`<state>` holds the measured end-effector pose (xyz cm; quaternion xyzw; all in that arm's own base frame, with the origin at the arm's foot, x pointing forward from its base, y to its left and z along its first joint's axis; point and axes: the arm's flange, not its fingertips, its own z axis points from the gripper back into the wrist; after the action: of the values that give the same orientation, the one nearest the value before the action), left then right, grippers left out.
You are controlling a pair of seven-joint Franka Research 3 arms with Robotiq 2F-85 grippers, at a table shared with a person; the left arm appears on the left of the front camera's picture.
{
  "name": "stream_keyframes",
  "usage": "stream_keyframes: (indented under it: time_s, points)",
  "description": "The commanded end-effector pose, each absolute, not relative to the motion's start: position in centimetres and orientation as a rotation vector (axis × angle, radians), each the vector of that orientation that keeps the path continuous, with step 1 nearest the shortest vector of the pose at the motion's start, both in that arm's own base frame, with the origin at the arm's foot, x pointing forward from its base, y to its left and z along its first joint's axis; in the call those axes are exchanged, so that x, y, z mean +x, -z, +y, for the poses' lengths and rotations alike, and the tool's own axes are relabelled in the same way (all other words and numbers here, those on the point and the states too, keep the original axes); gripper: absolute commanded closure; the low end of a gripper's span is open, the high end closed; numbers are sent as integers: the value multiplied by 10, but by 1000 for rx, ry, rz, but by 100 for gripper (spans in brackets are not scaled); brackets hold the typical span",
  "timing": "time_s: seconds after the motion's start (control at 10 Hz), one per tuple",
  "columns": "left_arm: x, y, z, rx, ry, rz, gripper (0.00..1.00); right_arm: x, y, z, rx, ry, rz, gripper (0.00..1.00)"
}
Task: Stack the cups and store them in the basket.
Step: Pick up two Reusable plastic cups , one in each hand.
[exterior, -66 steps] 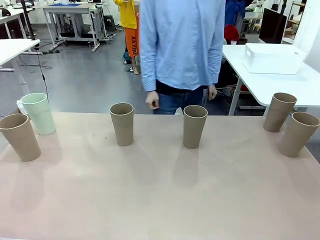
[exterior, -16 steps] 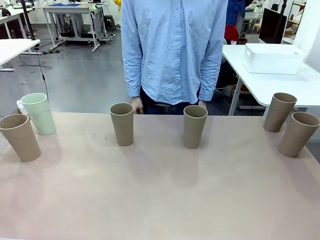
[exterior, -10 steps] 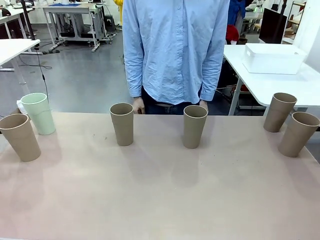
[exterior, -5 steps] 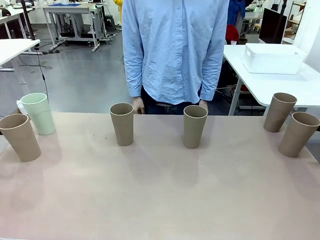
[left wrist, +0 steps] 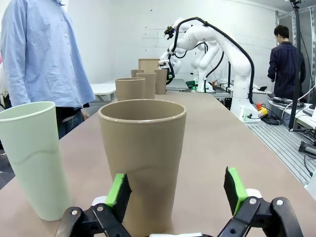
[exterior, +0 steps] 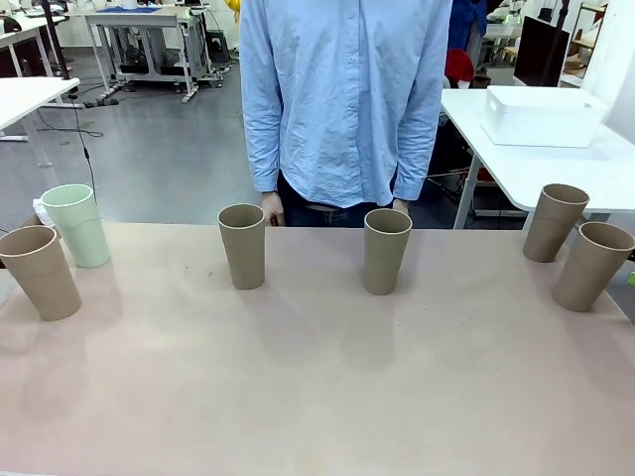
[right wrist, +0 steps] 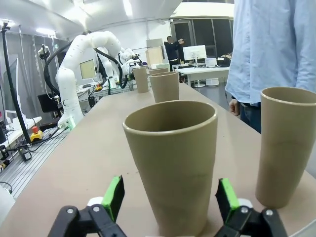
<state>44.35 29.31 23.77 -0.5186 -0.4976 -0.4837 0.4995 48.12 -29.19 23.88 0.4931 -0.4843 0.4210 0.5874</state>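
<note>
**Both grippers open, a brown cup in front of each**

My left gripper is released, its green pads spread wide and holding nothing. Directly ahead of it the left-end brown cup stands upright on the table. It sits much closer to one pad than the other, and I cannot tell whether that near pad touches it. Just beside this cup, on the side away from the free pad, stands the mint-green cup, also upright. The two are close together but apart.

My right gripper is released as well. The right-end brown cup stands upright ahead of it, framed by the two pads with a gap showing on each side. I cannot judge how far in it sits. Just past one pad is the neighbour cup, upright and apart from the first.

Farther out along the table, between my two grippers, the two middle cups stand separately. Every cup stands alone, with none nested.

Behind those middle cups a person in a pale blue shirt stands at the far edge, hands hanging near the table's rim.

The basket lies well beyond the right gripper and its cups, on a separate white side table.
</note>
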Motion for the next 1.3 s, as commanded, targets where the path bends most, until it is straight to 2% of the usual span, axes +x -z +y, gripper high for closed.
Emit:
stream_keyframes:
  time_s: [0.0, 0.5, 1.2]
  points:
    - [443, -241, 287, -1269, 1149, -1227, 0, 482, -238, -288, 1145, -951, -1158, 0]
    - [454, -237, 269, -1202, 1104, -1244, 0, 484, -231, -276, 1149, -927, -1171, 0]
    - [458, -231, 255, -1214, 1103, -1234, 0, 490, -218, -253, 1159, -940, -1156, 0]
